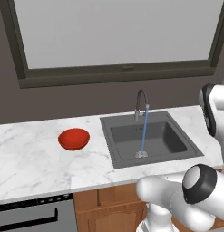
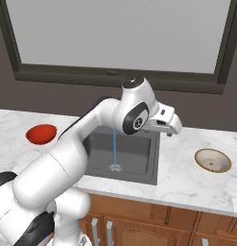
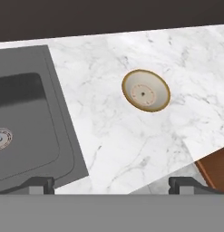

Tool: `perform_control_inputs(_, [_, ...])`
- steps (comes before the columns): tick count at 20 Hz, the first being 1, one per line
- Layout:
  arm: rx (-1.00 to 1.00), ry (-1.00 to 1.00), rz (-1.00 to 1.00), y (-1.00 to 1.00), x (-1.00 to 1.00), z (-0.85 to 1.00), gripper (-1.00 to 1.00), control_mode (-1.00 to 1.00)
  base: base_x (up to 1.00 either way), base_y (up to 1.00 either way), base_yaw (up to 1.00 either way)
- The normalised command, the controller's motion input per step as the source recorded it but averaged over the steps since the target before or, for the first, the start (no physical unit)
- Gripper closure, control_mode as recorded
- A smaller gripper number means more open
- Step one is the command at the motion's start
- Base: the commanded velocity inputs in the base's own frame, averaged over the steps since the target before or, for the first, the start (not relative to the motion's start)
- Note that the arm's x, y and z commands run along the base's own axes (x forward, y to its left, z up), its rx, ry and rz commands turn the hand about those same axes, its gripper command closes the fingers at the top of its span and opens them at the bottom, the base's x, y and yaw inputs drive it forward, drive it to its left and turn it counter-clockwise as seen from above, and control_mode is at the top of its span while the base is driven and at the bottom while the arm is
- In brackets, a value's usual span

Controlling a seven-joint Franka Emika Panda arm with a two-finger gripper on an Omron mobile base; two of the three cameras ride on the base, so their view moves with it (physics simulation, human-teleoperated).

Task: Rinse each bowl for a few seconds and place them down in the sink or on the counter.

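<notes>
Cream bowl (image 3: 146,90) set upright on marble counter (image 3: 113,136), mouth upward.
Brownish rim is seen; gripper (image 3: 111,183) is held spread, grasping nothing.

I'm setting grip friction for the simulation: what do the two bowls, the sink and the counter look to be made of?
The glossy round red bowl looks like glazed ceramic or plastic, judging by its sheen. The shallow beige bowl with a brownish rim looks like matte stoneware, with a speckled inside. The dark grey rectangular sink looks like matte composite or coated metal. The white grey-veined counter looks like polished marble.
</notes>
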Motion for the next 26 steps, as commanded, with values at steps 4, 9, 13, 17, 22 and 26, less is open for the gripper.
perform_control_inputs(4, [-0.05, 0.02, 0.05, -0.08, 0.00, -0.08, -1.00, -1.00, 0.00, 0.00, 0.00])
perform_control_inputs(9, [-0.04, 0.03, 0.05, -0.08, 0.00, -0.08, -1.00, -1.00, 0.00, 0.00, 0.00])
perform_control_inputs(13, [-0.04, 0.03, 0.06, -0.07, 0.00, -0.09, -1.00, -1.00, 0.00, 0.00, 0.00])
perform_control_inputs(17, [-0.05, 0.01, 0.06, -0.06, 0.00, -0.09, -1.00, -1.00, 0.00, 0.00, 0.00])
perform_control_inputs(22, [-0.05, 0.00, 0.06, -0.05, 0.00, -0.10, -1.00, -1.00, 0.00, 0.00, 0.00])
perform_control_inputs(26, [-0.04, 0.00, 0.06, -0.08, 0.00, -0.08, -1.00, -1.00, 0.00, 0.00, 0.00])
